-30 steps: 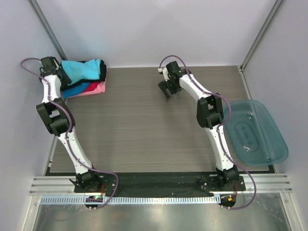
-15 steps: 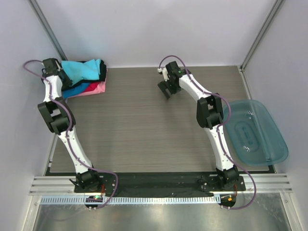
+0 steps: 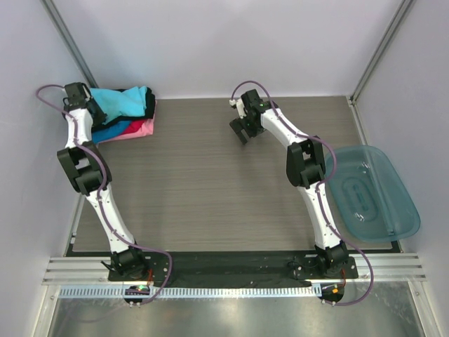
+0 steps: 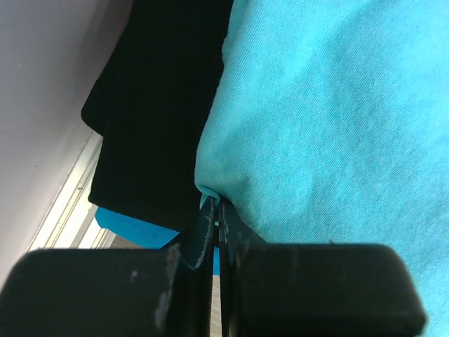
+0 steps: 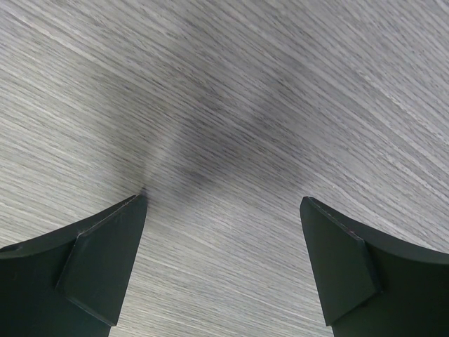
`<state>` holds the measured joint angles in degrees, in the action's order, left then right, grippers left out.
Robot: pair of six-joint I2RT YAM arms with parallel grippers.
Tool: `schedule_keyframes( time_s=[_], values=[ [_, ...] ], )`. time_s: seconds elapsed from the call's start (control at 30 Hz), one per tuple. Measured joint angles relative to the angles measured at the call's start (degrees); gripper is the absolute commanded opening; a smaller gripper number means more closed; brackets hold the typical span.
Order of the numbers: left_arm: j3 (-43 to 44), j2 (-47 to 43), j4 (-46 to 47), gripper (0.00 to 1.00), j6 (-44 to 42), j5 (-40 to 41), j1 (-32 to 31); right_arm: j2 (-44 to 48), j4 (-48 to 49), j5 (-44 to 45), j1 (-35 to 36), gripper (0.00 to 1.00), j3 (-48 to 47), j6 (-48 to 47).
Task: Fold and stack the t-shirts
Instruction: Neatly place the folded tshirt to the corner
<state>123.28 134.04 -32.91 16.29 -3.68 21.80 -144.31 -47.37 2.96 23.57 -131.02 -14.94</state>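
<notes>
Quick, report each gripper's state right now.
Left gripper: shut, pinching the edge of the turquoise shirt.
Right gripper: open, empty, above the table.

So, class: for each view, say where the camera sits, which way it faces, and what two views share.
Top external: above and behind the bases, looking down on table, left gripper and right gripper.
Left wrist: on left arm, facing along shut fingers at turquoise t-shirt and black t-shirt.
Right wrist: facing down at bare table between open fingers.
Shared: top external and left wrist show the turquoise t-shirt.
</notes>
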Motion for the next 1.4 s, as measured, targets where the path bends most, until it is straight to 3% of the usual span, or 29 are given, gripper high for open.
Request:
schedule_keyframes(
  time_s=[0.33,0.9,1.4],
  values=[
    [-0.7,-0.9,-0.2,0.00,-0.8,-0.5,0.7,0.0,0.0,0.0,0.0,0.98,0.0,0.0],
    [-5.0,-10.0,-1.7,0.00,-7.0,-0.4,4.0,-0.3,0.0,-0.3,0.2,0.98,-0.7,0.0],
    [-7.5,-10.8,-2.5,0.00,-11.0,6.3,4.0,-0.4,0.0,-0.6,0.2,0.98,-0.9,0.0]
  ],
)
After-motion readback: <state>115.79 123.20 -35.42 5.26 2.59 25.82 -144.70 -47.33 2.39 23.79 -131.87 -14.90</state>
